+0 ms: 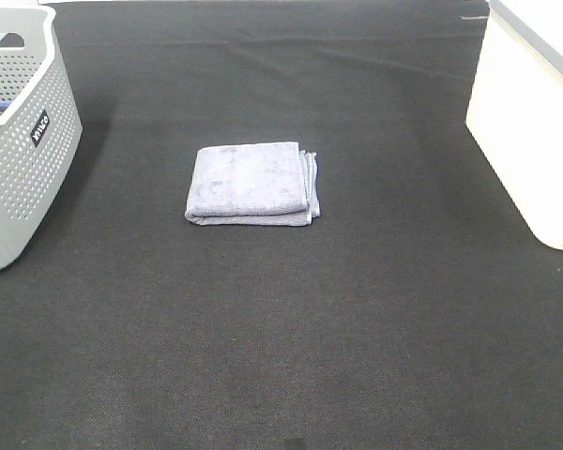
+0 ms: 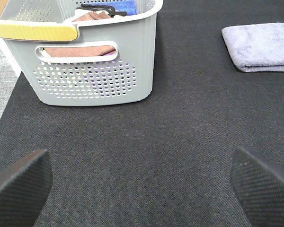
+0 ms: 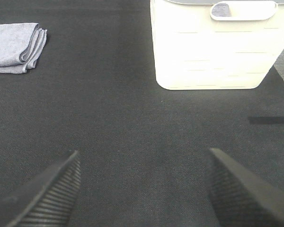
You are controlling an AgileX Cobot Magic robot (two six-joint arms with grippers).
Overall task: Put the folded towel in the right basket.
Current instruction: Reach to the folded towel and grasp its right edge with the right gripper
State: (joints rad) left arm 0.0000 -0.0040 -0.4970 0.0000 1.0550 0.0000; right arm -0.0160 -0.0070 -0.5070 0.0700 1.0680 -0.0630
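1. Left fingers [image 2: 19,187] are spread wide with nothing between them, hanging over bare table [image 1: 281,356].
2. Right fingers [image 3: 47,194] are the same: wide open, empty, and clear of the table.
3. The folded towel [image 1: 251,184] lies flat on the table. It is well ahead of both sets of fingers, roughly between them, and nothing touches it.
4. Step, as I judge it: the pick has not begun, so the reach for the towel comes first.
5. Next move, as I judge it:
   - The right fingers need to go forward and across toward the left fingers' side.
   - They should drop over a towel edge and close on all the layers so the fold holds.
   - Then they lift and carry it back outward to the white basket [image 1: 525,141].
6. The white basket stands ahead of the right fingers, well apart from the towel. Its walls are solid and the inside is hidden, so I cannot tell what it holds.
7. The grey basket [image 2: 94,71] stands ahead of the left fingers and has perforated walls. It holds a brownish cloth [image 2: 80,49], a blue cloth [image 2: 125,5] and a black item [image 2: 102,8] on top. It is not the target.
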